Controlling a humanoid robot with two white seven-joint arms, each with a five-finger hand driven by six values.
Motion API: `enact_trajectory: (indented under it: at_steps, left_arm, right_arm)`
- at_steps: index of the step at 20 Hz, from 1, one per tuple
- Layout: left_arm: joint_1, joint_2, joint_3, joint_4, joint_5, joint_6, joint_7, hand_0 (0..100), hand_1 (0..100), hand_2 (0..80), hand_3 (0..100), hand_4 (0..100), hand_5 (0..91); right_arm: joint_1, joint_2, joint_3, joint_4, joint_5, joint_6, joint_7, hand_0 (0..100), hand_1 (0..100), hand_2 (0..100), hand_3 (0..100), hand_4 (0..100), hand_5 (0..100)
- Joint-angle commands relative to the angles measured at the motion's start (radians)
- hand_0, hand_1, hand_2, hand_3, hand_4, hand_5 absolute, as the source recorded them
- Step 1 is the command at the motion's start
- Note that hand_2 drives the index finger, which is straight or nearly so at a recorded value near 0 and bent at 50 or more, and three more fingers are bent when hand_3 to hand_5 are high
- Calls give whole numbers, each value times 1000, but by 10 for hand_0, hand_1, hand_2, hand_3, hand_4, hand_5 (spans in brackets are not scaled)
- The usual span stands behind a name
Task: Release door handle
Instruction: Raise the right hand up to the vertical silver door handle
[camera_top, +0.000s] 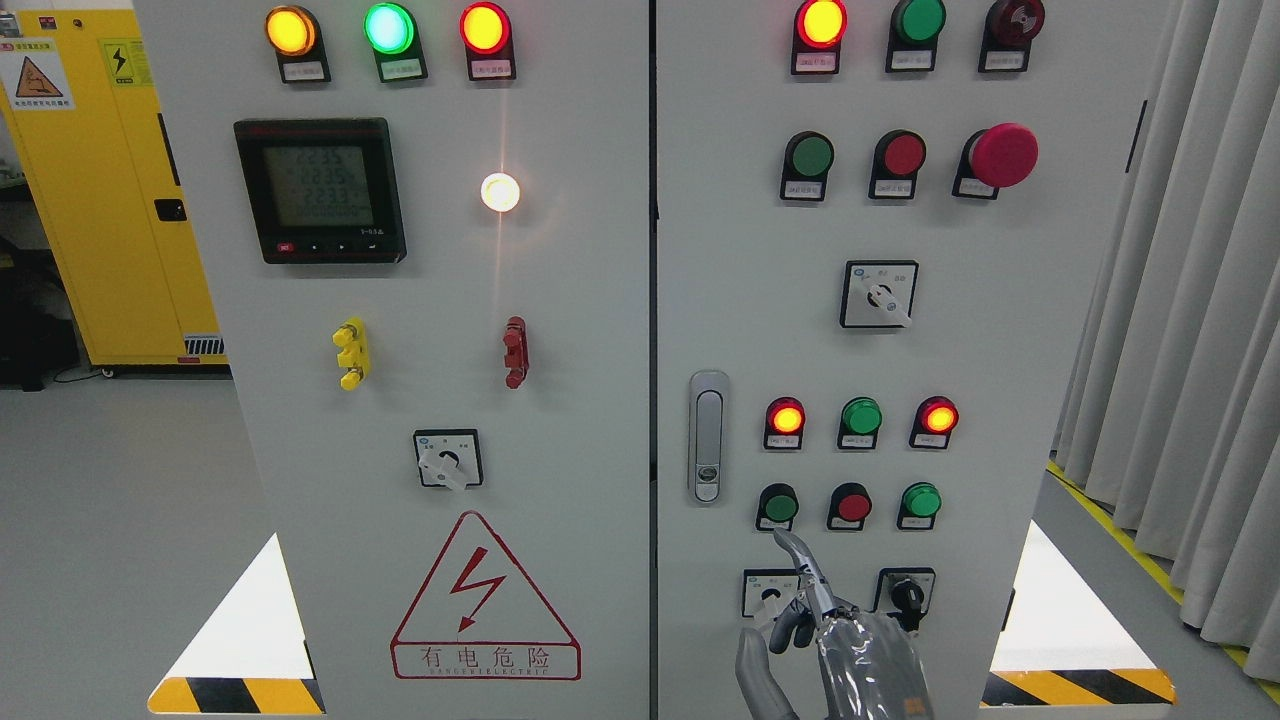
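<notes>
fingers: we see the index finger stretched toward 11 o'clock, tip just under the dark green round pushbutton; the others are loosely bent, apart, holding nothing.
hand: right hand, silver-grey with jointed metal fingers, enters at the bottom edge right of the middle; wrist and arm are cut off there.
task thing: the grey metal vertical door handle with oval lock sits at 10–11 o'clock from the hand, near the right door's left edge, well apart from the fingers, lying flush in its plate.
step: we judge the release as not yet begun, since nothing touches the handle.
next move: we think the hand just needs to move up-left to the handle's lower end without brushing the white-plated rotary switch or the black-knob key switch flanking it.
risk: the pointed index is close to the pushbutton row; a bump could press one.
surroundings: pale grey two-door electrical cabinet carrying lamps, a black digital meter at 10 o'clock and a big red mushroom stop button at 1 o'clock.
hidden: the left hand does not show; the hand's thumb side is partly cut off; label print is too small to read; we cannot tell whether the fingertip touches the panel.
</notes>
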Motion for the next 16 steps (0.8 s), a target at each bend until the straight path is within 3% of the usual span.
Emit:
enact_trajectory:
  at_steps: [1,16]
  left_arm:
    - [0,0,0,0,0,-1,0,120,556,0,0,0,0]
    - [0,0,0,0,0,-1,0,120,556,0,0,0,0]
  right_arm:
    - [-58,45,33,81,231,1,-18,471,355,0,1000,989,1000]
    - [-135,84,84,189,352,30,-50,374,321,0,1000,999,1000]
